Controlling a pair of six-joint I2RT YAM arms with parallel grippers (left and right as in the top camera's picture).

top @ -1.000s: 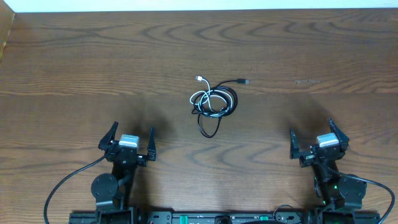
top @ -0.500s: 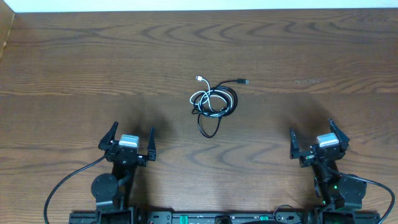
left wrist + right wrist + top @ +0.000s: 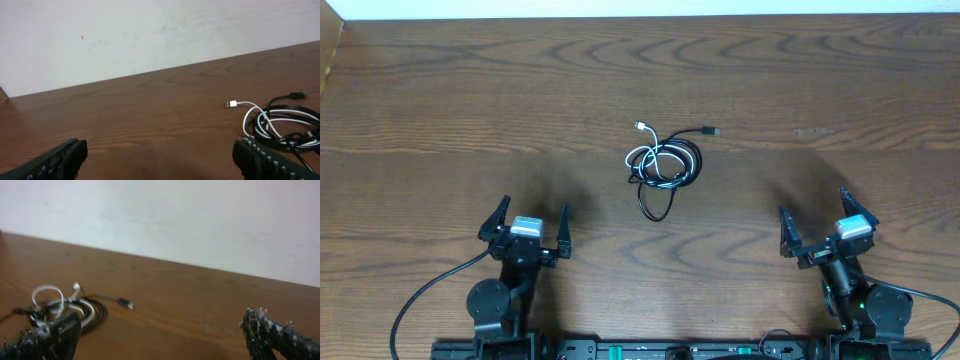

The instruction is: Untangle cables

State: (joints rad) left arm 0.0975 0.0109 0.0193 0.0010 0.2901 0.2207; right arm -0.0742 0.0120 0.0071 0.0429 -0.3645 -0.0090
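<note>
The right gripper (image 3: 813, 208) has turned slightly toward the cables (image 3: 663, 165) (black and white, looped together at the middle of the counter (image 3: 440, 100)). The left gripper (image 3: 532, 215) has not moved. Both grippers stand wide apart and empty, so untangling has likely not begun.

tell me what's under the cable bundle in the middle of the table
Only the bare wooden table shows beneath the white cable and the black cable. Their loops overlap, but which strand lies under which at each crossing is too fine to tell.
</note>
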